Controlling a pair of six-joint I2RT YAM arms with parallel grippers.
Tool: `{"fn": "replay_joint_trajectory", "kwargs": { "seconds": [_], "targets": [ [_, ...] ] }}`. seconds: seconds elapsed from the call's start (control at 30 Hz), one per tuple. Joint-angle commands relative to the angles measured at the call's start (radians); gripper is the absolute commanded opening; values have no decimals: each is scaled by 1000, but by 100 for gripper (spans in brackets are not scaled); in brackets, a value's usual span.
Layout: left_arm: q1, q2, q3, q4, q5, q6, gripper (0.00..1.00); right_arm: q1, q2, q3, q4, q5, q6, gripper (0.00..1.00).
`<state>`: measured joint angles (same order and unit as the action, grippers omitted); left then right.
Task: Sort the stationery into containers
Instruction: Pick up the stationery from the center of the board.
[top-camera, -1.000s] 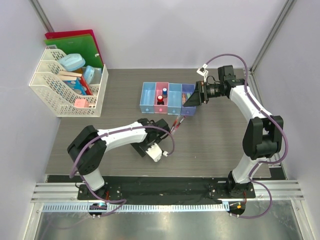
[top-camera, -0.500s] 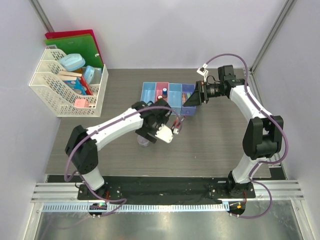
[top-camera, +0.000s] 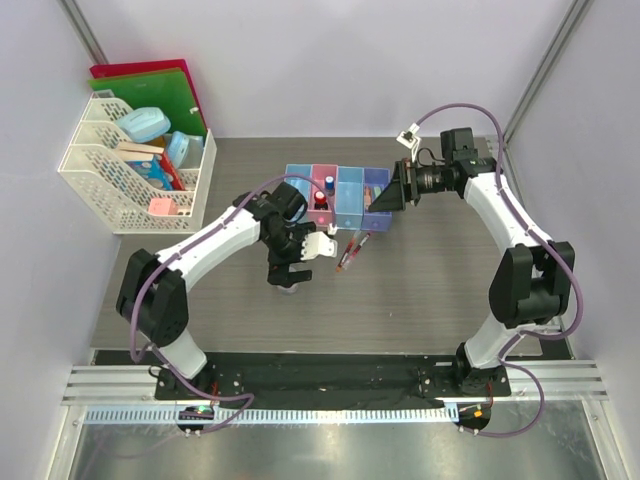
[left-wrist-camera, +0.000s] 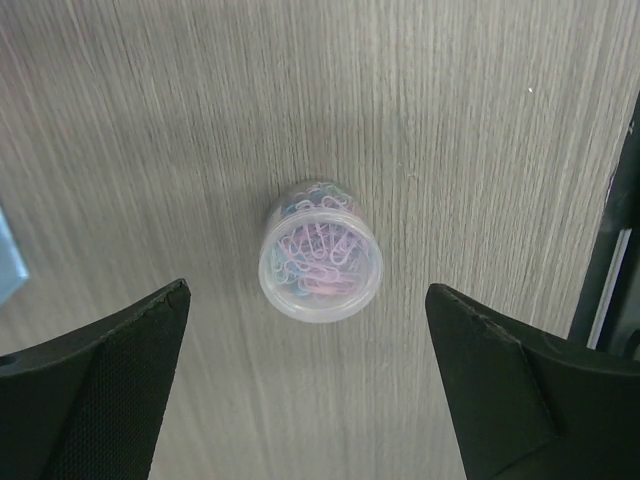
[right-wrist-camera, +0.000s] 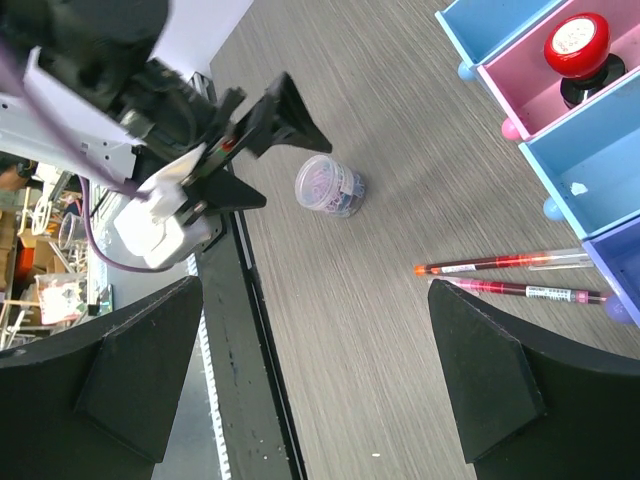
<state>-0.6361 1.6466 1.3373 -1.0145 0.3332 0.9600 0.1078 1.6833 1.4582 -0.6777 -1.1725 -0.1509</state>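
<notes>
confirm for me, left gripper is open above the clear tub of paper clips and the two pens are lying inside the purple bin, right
Not quite: the two pens lie on the table beside the purple bin, not inside it, as the right wrist view shows. The left gripper is indeed open above the clear tub.

looking straight down on the table (left-wrist-camera: 480, 120), grey wood grain running top to btm. a small clear round tub (left-wrist-camera: 321, 252) stands upright near the middle, packed w/ pastel clips (left-wrist-camera: 318, 245): pink, pale blue, white. left gripper (left-wrist-camera: 307, 288) hangs over it, jaws wide apart. one black finger (left-wrist-camera: 95, 390) is at btm left, the other btm right, neither touching the tub, w/ bare table showing on both sides of it. tub sits abt midway between them. a pale blue corner (left-wrist-camera: 8, 262) pokes in at the left edge, can't tell what it is. a black strip (left-wrist-camera: 615, 250) w/ a thin white line runs down the right edge.
</notes>
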Motion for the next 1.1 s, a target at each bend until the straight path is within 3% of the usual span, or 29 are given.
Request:
{"fn": "replay_joint_trajectory", "kwargs": {
  "seconds": [0.0,0.6,0.8,0.93,1.07],
  "targets": [
    [45,28,-24,79,142,-92,100,-5,-57,-5,24,2,5,100],
    [52,56,-173,264,20,-129,100,-11,-83,-27,35,8,7,100],
    [52,70,-178,263,-2,-125,100,-13,-85,-30,40,8,11,100],
    [52,82,-152,237,7,-129,92,-11,-82,-29,41,10,13,100],
    [52,71,-141,225,26,-135,91,-13,-80,-30,43,10,14,100]
  ]
}}
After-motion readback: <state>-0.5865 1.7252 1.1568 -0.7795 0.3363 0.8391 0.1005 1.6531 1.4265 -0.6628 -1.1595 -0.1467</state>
